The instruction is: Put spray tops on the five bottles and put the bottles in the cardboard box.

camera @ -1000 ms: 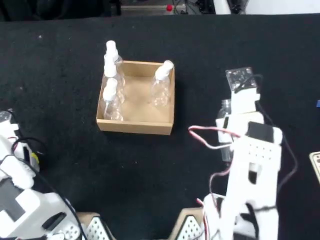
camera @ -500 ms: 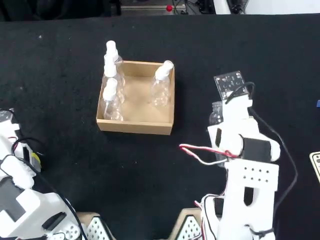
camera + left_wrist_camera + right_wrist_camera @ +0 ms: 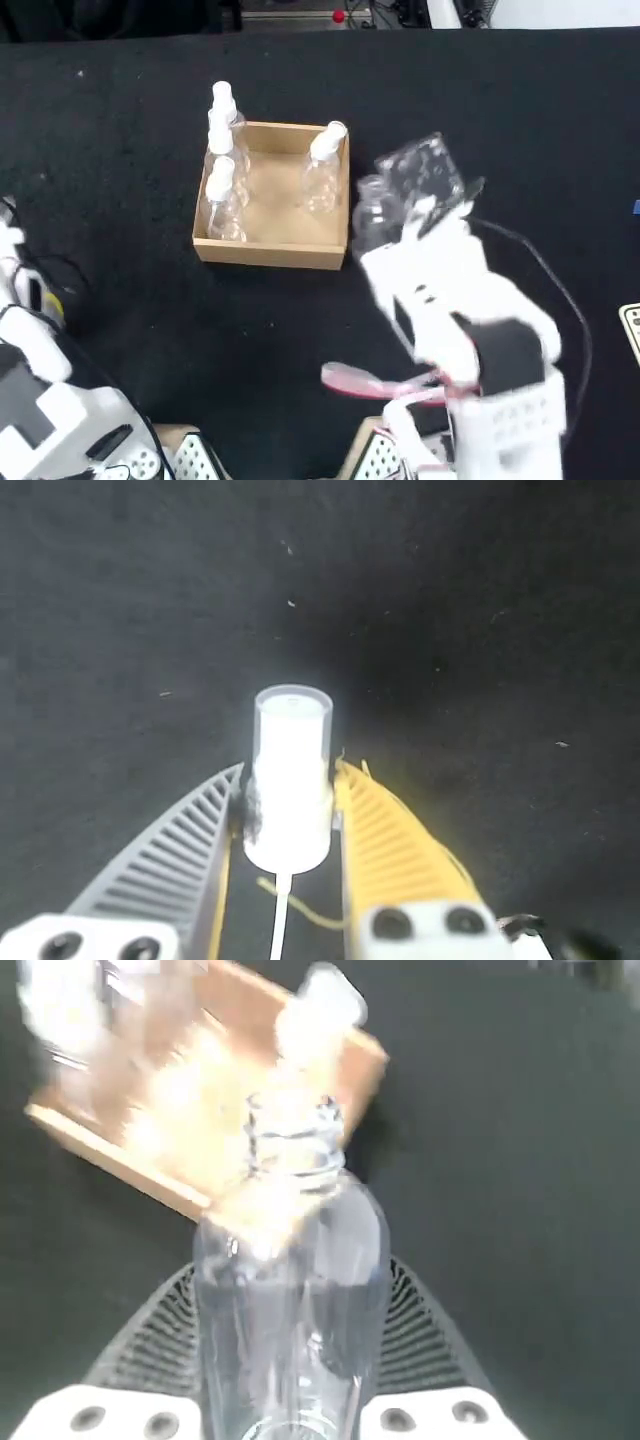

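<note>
My right gripper (image 3: 290, 1340) is shut on a clear bottle (image 3: 290, 1310) with no top, its threaded neck bare; in the high view that bottle (image 3: 370, 212) hangs just right of the cardboard box (image 3: 300, 252). The box holds several capped bottles: some along its left side (image 3: 221, 185) and one at its back right corner (image 3: 324, 165). My left gripper (image 3: 288, 810) is shut on a white spray top (image 3: 290, 780) with its thin dip tube hanging down, over bare black table. The left arm (image 3: 30, 330) is at the table's left edge.
The table is covered in black cloth (image 3: 120, 200). A red and white cable (image 3: 370, 385) loops off the right arm near the front. A pale object (image 3: 630, 325) pokes in at the right edge.
The right arm has swung left with the uncapped bottle, from the table's right side to just beside the box. The left arm has barely shifted.
</note>
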Robot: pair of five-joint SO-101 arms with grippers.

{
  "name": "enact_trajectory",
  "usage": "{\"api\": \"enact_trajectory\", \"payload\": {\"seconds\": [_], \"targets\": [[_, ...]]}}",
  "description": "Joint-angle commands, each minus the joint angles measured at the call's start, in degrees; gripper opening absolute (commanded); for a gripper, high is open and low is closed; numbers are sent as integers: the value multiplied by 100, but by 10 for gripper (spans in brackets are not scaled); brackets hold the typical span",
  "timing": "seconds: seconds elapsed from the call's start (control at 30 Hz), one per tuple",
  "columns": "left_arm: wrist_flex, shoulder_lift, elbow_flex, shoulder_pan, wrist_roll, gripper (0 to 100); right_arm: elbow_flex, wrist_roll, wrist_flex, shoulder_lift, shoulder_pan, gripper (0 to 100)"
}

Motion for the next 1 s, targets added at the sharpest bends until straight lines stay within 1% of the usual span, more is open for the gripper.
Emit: {"api": "enact_trajectory", "payload": {"seconds": [0.0, 0.07, 0.2, 0.3, 0.4, 0.5, 0.57, 0.73, 0.9, 0.97], "targets": [[1108, -897, -1666, 57, 492, 30, -189, -158, -264, -523, -756, 11], [1380, -1196, -2193, 154, 800, 30, 171, -229, -633, -752, -923, 11], [1916, -1609, -3204, 831, 1556, 30, 1121, -475, -1582, -1253, -1196, 11], [2119, -1785, -4031, 1604, 2119, 30, 1930, -484, -2426, -1798, -1354, 11], [2145, -1811, -4980, 2290, 2673, 30, 2598, -527, -2875, -2246, -1556, 11], [2127, -1802, -5982, 3002, 3376, 30, 3178, -905, -3244, -2536, -1600, 11], [2101, -1802, -6571, 3582, 3727, 30, 3503, -1029, -3613, -2615, -1609, 11], [1468, -1829, -7433, 5051, 4149, 30, 3978, -1081, -4105, -2677, -1662, 11], [686, -1811, -7600, 6009, 5055, 30, 4048, -1081, -4123, -2686, -1899, 11], [448, -1793, -7547, 6396, 5310, 30, 4048, -1081, -4132, -2686, -1908, 11]]}}
